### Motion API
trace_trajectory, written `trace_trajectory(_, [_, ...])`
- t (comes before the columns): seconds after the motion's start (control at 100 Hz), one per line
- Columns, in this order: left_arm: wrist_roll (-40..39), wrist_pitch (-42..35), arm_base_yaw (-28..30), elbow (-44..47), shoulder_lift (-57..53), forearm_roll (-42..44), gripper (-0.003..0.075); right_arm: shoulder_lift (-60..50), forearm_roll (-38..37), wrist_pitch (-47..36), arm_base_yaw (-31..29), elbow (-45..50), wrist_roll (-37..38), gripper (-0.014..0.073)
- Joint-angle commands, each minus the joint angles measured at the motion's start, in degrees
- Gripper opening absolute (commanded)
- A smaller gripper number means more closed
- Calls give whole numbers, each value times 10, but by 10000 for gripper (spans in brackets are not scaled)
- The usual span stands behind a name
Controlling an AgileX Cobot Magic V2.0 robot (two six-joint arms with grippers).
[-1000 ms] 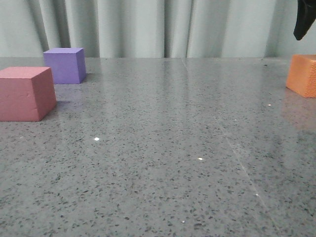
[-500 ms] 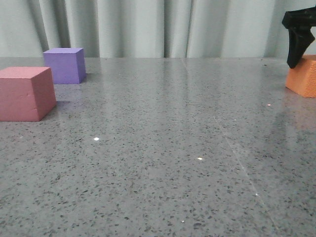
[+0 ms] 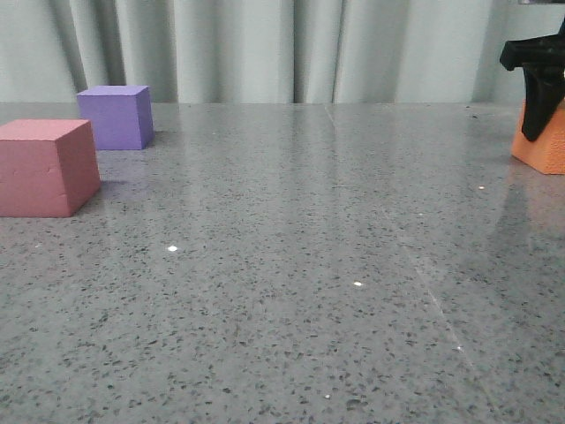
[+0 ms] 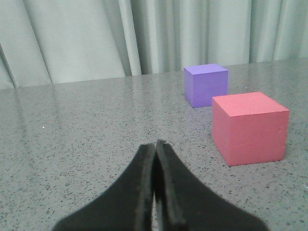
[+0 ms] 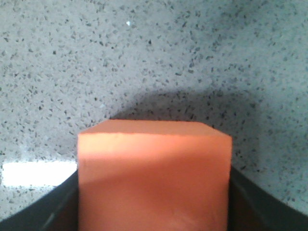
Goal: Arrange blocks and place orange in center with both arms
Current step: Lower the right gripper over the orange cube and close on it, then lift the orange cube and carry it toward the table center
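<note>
The orange cube rests on the grey table at the far right edge of the front view. My right gripper has come down over it. In the right wrist view the cube fills the gap, with a black finger close along each side, closed on it. The dusty pink-red cube sits at the left and the purple cube just behind it. My left gripper is shut and empty, low over the table, short of the pink-red cube and the purple cube.
The speckled grey tabletop stretches between the two cubes at the left and the orange cube at the right. A pale curtain hangs along the far edge. The left arm is out of the front view.
My right gripper has come down from above the orange cube until its fingers flank it. The cubes have not moved.
</note>
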Motion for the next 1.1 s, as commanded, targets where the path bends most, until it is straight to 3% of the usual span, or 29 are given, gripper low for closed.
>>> trace_trajectory(0.0, [-4, -42, -5, 32, -18, 0, -19, -37, 21, -1, -2, -22, -7, 245])
trace_trajectory(0.24, [-4, -42, -5, 32, -18, 0, -19, -69, 66, 38, 37, -71, -3, 245])
trace_trajectory(0.6, [-4, -42, -5, 32, -18, 0, -19, -44, 64, 28, 197, -147, 102, 245])
trace_trajectory(0.85, [-4, -42, -5, 32, -18, -2, -19, 22, -40, 33, 291, -209, 234, 245])
trace_trajectory(1.09, [-4, -42, -5, 32, -18, -3, -19, 67, -53, 30, 328, -238, 300, 245])
